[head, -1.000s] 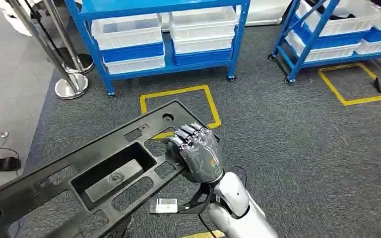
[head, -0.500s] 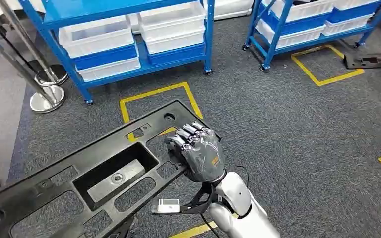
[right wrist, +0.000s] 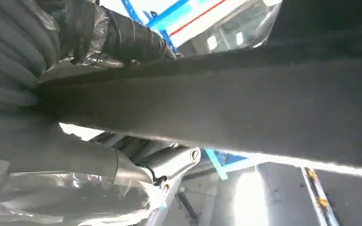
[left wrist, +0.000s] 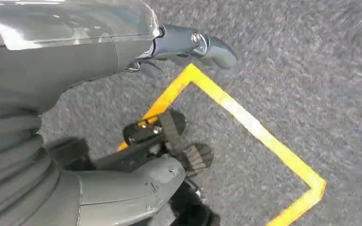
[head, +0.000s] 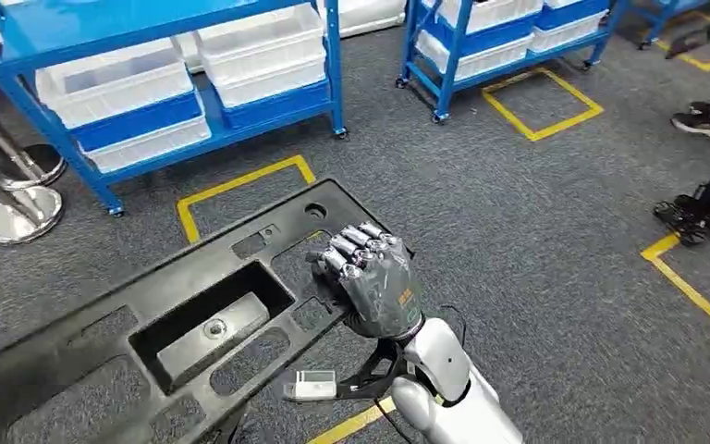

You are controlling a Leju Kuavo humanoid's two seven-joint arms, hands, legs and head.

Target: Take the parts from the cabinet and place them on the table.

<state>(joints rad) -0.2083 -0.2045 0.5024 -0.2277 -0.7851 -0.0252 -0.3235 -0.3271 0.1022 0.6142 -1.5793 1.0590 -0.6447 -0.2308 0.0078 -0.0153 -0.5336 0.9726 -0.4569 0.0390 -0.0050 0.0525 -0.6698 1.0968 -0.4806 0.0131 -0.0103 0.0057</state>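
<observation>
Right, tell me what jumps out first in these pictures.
A long black plastic panel with cut-out openings runs across the lower left of the head view, the right hand gripping its edge at mid-frame. Behind it stand blue racks of white bins, with yellow floor tape on grey carpet.

1. The head view looked forward and down from high on the robot, taking in the grey carpet (head: 536, 240), blue shelving (head: 176, 92) and the right hand (head: 374, 282) on the long black part (head: 148, 333).
2. The left wrist view sat close behind the left hand (left wrist: 75, 117), facing down at carpet and yellow floor tape (left wrist: 245, 122).
3. The right wrist view sat very near, beneath the black part (right wrist: 217, 108), facing upward; it shared that part and the shelving with the head view.
</observation>
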